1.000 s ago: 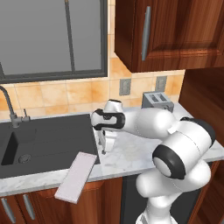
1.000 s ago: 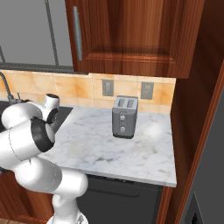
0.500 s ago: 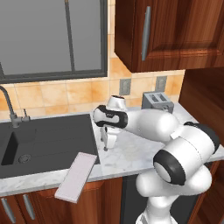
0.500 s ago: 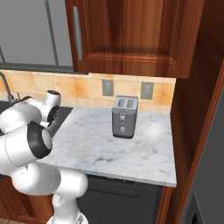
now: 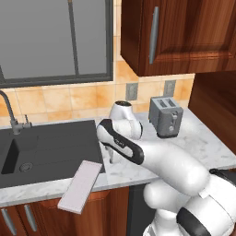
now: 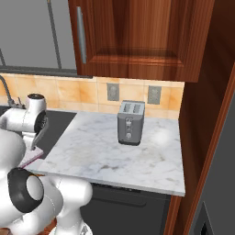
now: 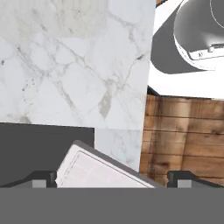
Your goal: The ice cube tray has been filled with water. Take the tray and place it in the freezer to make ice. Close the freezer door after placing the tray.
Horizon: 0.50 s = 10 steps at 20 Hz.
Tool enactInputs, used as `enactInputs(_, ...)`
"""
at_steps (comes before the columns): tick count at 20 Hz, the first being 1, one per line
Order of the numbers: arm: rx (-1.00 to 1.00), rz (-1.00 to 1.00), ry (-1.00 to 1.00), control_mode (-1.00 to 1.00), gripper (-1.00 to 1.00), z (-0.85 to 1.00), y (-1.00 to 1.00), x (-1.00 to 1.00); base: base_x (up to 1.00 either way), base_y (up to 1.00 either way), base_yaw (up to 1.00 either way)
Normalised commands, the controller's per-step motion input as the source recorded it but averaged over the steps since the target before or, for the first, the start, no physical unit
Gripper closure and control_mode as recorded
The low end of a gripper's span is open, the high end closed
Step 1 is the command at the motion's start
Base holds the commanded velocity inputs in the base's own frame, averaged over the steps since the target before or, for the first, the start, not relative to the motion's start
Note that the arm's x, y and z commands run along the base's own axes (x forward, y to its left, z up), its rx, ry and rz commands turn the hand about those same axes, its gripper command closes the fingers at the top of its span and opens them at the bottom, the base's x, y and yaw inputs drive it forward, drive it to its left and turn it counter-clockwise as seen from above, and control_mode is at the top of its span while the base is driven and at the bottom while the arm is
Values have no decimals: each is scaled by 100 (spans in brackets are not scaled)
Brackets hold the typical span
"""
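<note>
Left base view: the ice cube tray [image 5: 81,185] lies skewed across the front edge of the counter [image 5: 193,138], just beside the sink [image 5: 50,150], its near end hanging out past the edge over the cabinet fronts. The gripper [image 5: 110,154] hangs over the marble a little behind the tray's far end, fingers spread wide, holding nothing.

Risk as I judge it: the overhang. A descent that presses or nudges the tray's outer half could tip it off the edge and spill the water. A thin slab flat on stone also gives my fingers little to bite.

Hand view: tray [image 7: 94,170] sits low between the fingertips, counter edge and wood floor [image 7: 183,131] alongside. Right base view adds the toaster [image 6: 130,122], well clear.
</note>
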Motion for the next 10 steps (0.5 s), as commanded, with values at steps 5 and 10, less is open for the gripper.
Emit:
enactInputs(5,-16,21,-29,-100,-100,50,7,-53,0,0,0)
enactInputs(10,-19,39,-25,-100,-100,54,8,-28,0,0,0)
